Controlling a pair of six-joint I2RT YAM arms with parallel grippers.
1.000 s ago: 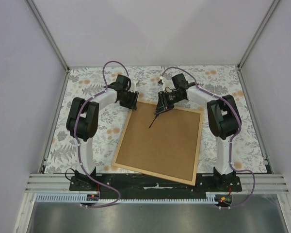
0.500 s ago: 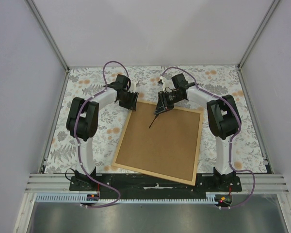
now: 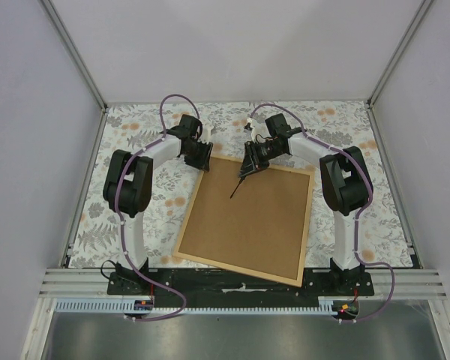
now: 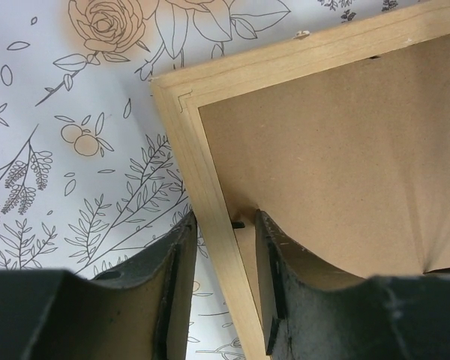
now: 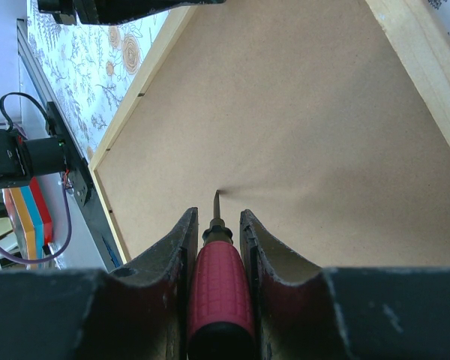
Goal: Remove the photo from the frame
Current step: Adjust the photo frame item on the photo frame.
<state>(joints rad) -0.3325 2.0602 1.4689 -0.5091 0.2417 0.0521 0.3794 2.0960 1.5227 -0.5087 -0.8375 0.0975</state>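
Table [image 3: 135, 124] with a flower-print cover carries the frame [image 3: 247, 221], which lies face down and askew between two robot arms, brown back board up; the photo is out of sight.

At left, the left arm [image 3: 131, 184] bends in to the frame's far left corner. There the left pincer [image 3: 202, 159] is set over the light wooden strip [image 4: 206, 187] just past the corner joint. Its dark fingers [image 4: 176, 270] stand apart, one outside the strip above the flowered cover, the other inside above the board. A small dark tab [image 4: 238, 223] sits between them on the strip's inner edge. Whether the fingers press on the wood cannot be told.

Further right, at the frame's far edge, the right pincer [image 3: 250, 163] is closed on the red handle [image 5: 219, 292] of a slim pointed tool, clamped between both fingers. The tool's thin dark shaft [image 3: 238, 187] slopes toward the near left. Its tip meets the back board inside the far edge, where a faint shadow marks the surface.

At right, the right arm [image 3: 345, 184] stands just beside the frame's right-hand strip.
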